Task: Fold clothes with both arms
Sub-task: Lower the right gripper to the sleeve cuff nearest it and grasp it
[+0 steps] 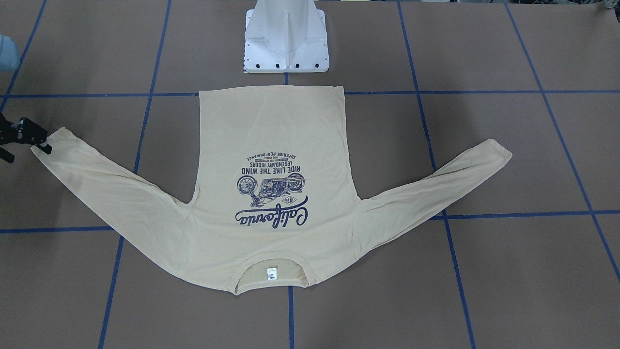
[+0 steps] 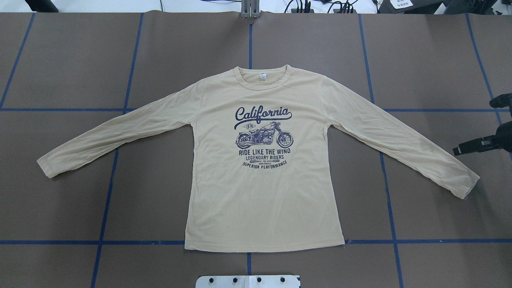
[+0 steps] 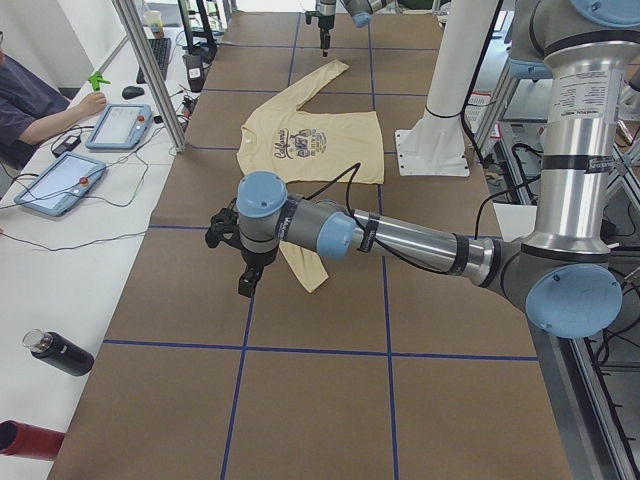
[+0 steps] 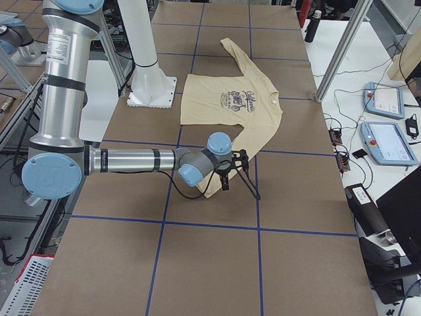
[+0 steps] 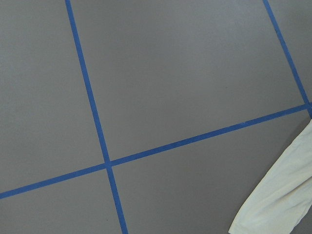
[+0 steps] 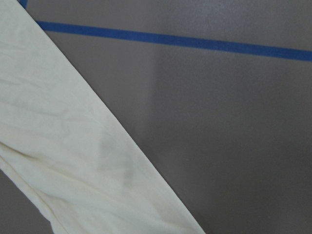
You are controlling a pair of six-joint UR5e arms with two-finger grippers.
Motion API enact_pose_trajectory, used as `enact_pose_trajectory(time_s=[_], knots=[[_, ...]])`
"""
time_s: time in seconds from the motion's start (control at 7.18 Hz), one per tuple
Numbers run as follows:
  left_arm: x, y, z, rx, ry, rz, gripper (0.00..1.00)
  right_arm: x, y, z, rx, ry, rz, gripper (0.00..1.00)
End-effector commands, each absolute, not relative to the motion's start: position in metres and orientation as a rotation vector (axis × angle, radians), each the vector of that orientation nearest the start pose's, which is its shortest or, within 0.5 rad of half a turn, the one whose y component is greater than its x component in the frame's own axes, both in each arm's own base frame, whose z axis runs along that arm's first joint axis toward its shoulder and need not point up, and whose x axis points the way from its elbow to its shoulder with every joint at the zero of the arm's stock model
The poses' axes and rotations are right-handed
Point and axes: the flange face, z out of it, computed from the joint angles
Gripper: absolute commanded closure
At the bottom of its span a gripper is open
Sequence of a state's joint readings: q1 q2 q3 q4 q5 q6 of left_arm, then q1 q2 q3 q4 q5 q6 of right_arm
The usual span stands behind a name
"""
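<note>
The shirt (image 2: 260, 192) is laid flat on the bench (image 2: 80, 60), print up and sleeves spread wide, with its hem toward the pedestal (image 1: 286, 43). The right hand (image 2: 473, 127) is poised low just beside the right cuff (image 2: 468, 186), fingers parted and nothing gripped, its arm (image 4: 125, 160) stretched out level. The left hand (image 3: 245, 283) is pointed down near the other cuff (image 5: 273, 204); whether it is released or clenched cannot be told.
</note>
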State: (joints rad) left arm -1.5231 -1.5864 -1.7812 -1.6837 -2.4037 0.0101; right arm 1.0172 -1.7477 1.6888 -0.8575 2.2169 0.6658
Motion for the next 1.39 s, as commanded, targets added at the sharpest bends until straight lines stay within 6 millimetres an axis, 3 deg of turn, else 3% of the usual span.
enact_pose_trajectory(time_s=[0.0, 0.28, 1.11, 1.25], knots=[[-0.036, -0.505, 0.527, 0.308, 0.833, 0.193, 0.01, -0.186, -0.398, 0.619, 0.136, -0.827, -0.113, 0.01], [-0.037, -0.505, 0.526, 0.311, 0.832, 0.193, 0.01, -0.179, -0.382, 0.630, 0.106, -0.818, -0.116, 0.01], [-0.036, -0.505, 0.526, 0.309, 0.836, 0.195, 0.01, -0.187, -0.379, 0.653, 0.055, -0.793, -0.119, 0.02], [-0.036, -0.505, 0.526, 0.310, 0.834, 0.195, 0.01, -0.188, -0.379, 0.656, 0.048, -0.791, -0.119, 0.06]])
